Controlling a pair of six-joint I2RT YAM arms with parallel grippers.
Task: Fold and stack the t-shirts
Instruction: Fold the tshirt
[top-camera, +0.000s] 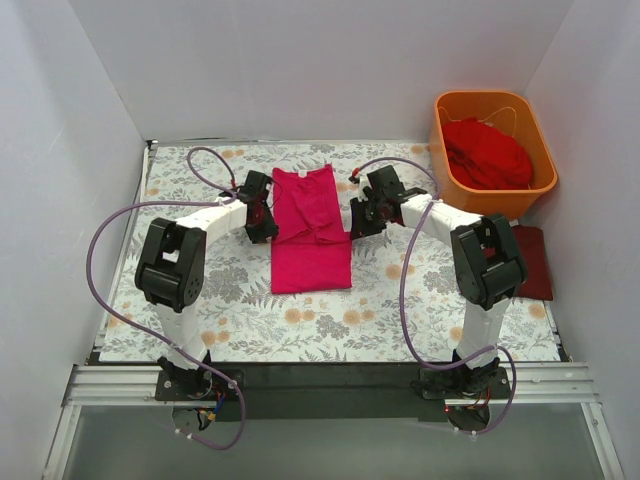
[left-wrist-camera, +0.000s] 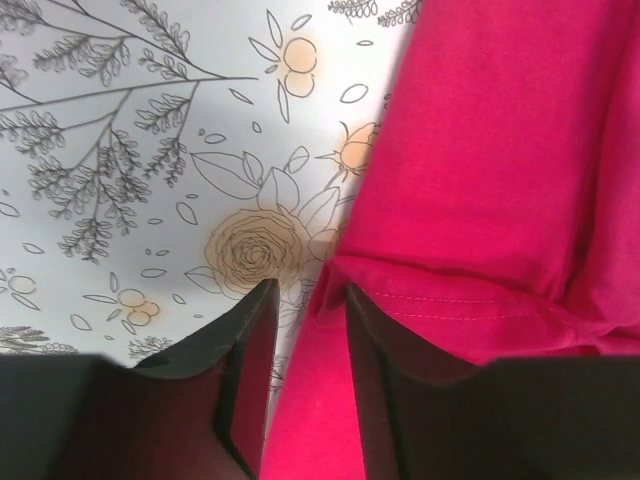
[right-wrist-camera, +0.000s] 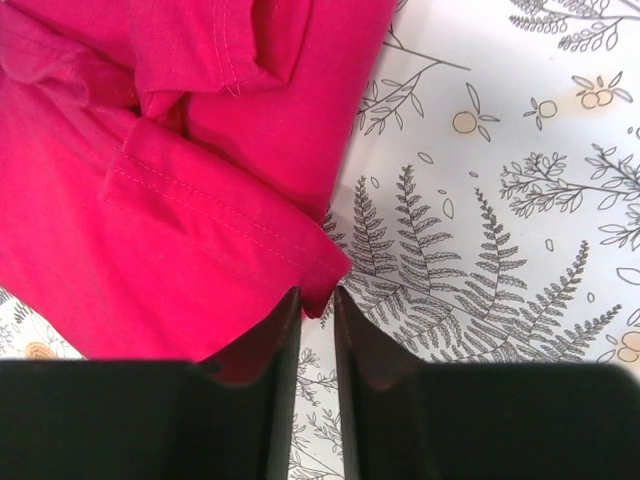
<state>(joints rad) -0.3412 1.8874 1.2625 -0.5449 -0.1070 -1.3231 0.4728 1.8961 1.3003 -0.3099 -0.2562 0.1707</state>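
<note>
**Barely parted claws could pull the pink tee's folds open**

The pink tee (top-camera: 310, 235) lies lengthwise in the middle of the desk, on the cloth (top-camera: 300, 320). Its collar points to the far edge and its sides are turned in.

The left claw (left-wrist-camera: 308, 290) sits at the tee's left edge with its jaws a little apart. A stitched hem lies right at its tips, and one finger lies over pink fabric. The right claw (right-wrist-camera: 317, 295) sits at the right edge, also slightly open, with a folded corner of the tee in its mouth. Neither claw looks clamped.

The main risk is a snag: with so narrow a gap, the hem could catch on a finger when a claw draws away, and the turned-in side would flip back out. The right side is also rumpled, so a further fold would probably press those creases in.

Further right, the maroon tee (top-camera: 530, 262) lies at the desk's right edge, close to the right arm, so a wide swing could push it off.

In the far right corner, the tub (top-camera: 490, 203) holds the heaped scarlet tee (top-camera: 487, 152).
</note>
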